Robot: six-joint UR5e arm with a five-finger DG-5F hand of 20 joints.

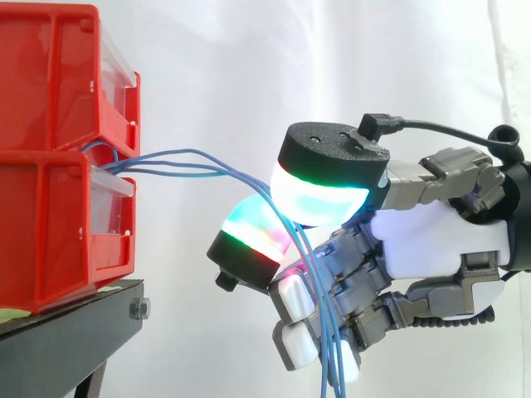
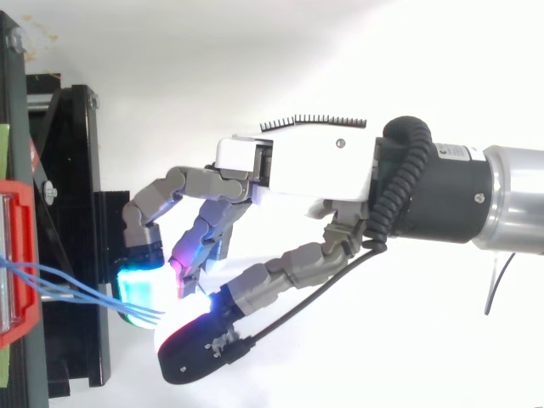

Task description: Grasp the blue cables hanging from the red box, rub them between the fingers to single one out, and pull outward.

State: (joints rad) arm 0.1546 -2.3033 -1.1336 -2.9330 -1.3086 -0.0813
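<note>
Several thin blue cables (image 1: 178,162) come out of the gap between two stacked red bins (image 1: 58,157) at the left and run right to my hand (image 1: 431,236). The thumb pad and a finger pad (image 1: 253,236), glowing green, cyan and red, are pinched on the cables. Below the pinch the cables hang down past the curled lower fingers to the bottom edge. In the top view the blue cables (image 2: 68,289) leave the red bin (image 2: 21,255) and end between the glowing pads of the hand (image 2: 297,174).
The bins rest on a black stand (image 1: 75,332) with a bolt at its front corner. A white curtain is behind everything. Open space lies between the bins and my hand.
</note>
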